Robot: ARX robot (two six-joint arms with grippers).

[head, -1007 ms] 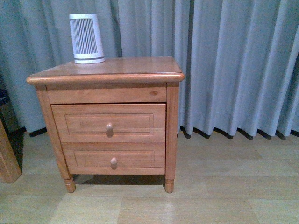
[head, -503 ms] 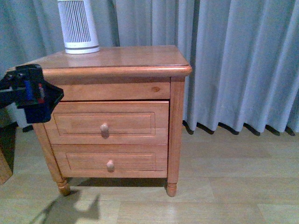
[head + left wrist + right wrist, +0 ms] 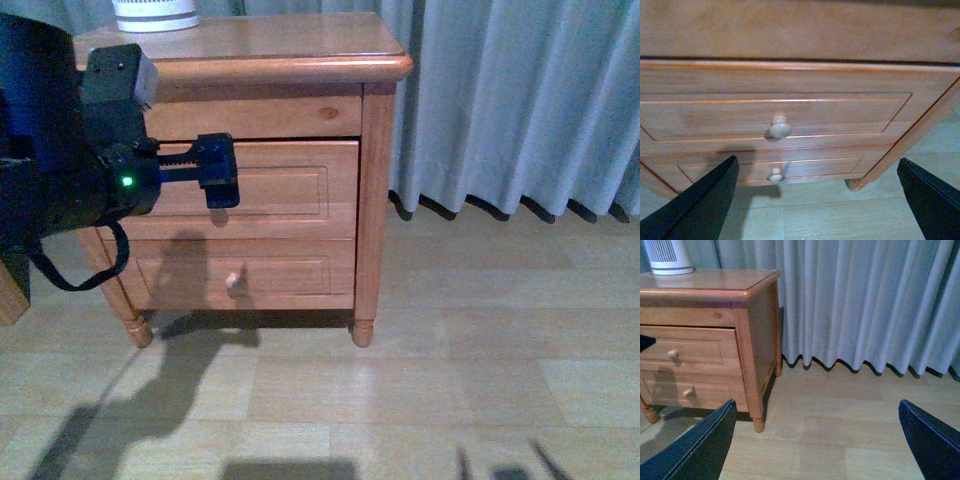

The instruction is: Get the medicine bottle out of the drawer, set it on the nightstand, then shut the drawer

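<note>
Facing the nightstand [image 3: 300, 45], solid and stiff, with its taller drawer [image 3: 290, 190] shut; expect to move it only by a straight pull on the small round knob [image 3: 780, 127], and pinch squarely behind its smooth head to avoid slipping. Holding nothing, with left jaws spread wide near that knob but not closed on it, and right jaws equally wide over the floor [image 3: 840, 415], well apart from the nightstand. Cannot see the medicine bottle, so presumably inside the drawer; judge it light, rigid and slick, best taken across the body below the cap.
</note>
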